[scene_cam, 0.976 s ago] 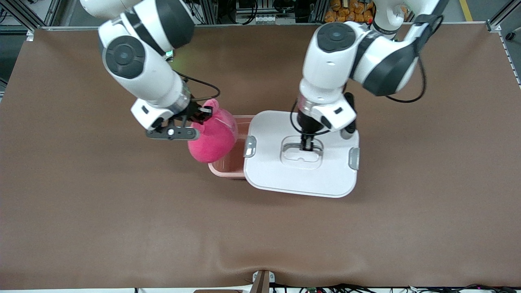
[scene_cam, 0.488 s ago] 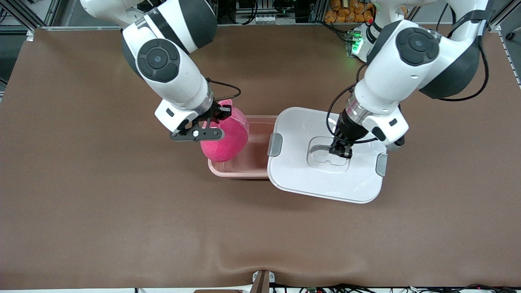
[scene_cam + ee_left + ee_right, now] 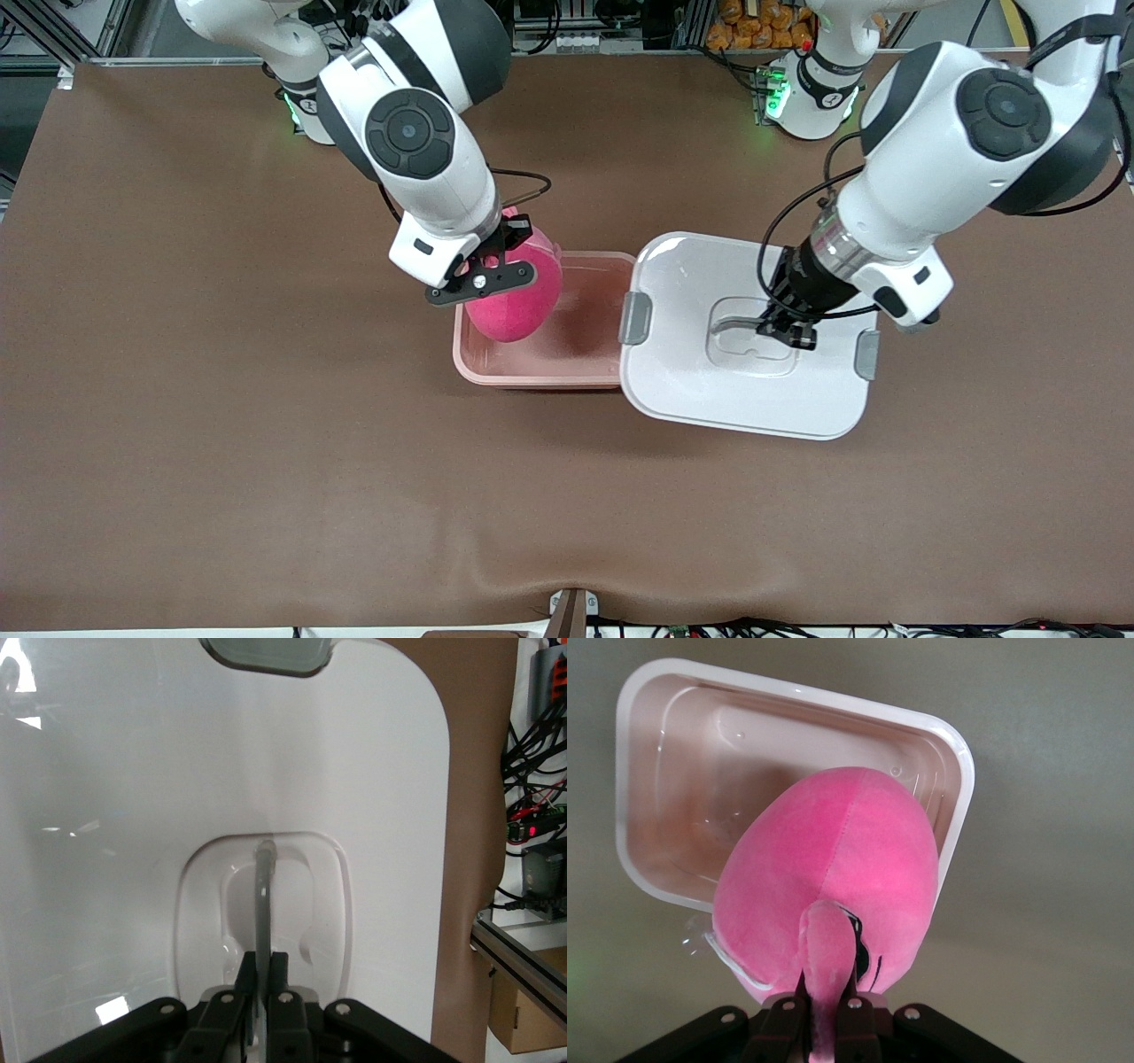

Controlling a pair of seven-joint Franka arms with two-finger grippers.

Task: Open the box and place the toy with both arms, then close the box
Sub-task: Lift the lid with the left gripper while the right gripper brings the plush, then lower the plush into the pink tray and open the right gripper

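The pink tub [image 3: 540, 359] of the box sits uncovered on the brown counter [image 3: 221, 425], roughly midway between the two arms' ends. The right gripper [image 3: 507, 237] hangs over the tub's end nearer the right arm, its fingers clenched on an ear of the pink plush toy [image 3: 516, 297]. The toy dangles below the fingers, its round body partly inside the tub's rim and reaching about to the tub's middle. In the right wrist view the toy [image 3: 833, 877] covers one corner of the tub [image 3: 682, 780], and the ear runs up between the fingers; the rest of the tub's floor shows bare. The left gripper [image 3: 791, 330] is over the white lid [image 3: 682, 372], its fingers pinched shut on the thin grey handle standing up from the lid's recessed centre. The lid is held off to the tub's end toward the left arm, overlapping that end's edge, with grey clips on its two short sides. In the left wrist view the handle [image 3: 263, 904] rises straight from the recess into the closed fingers [image 3: 276, 979].
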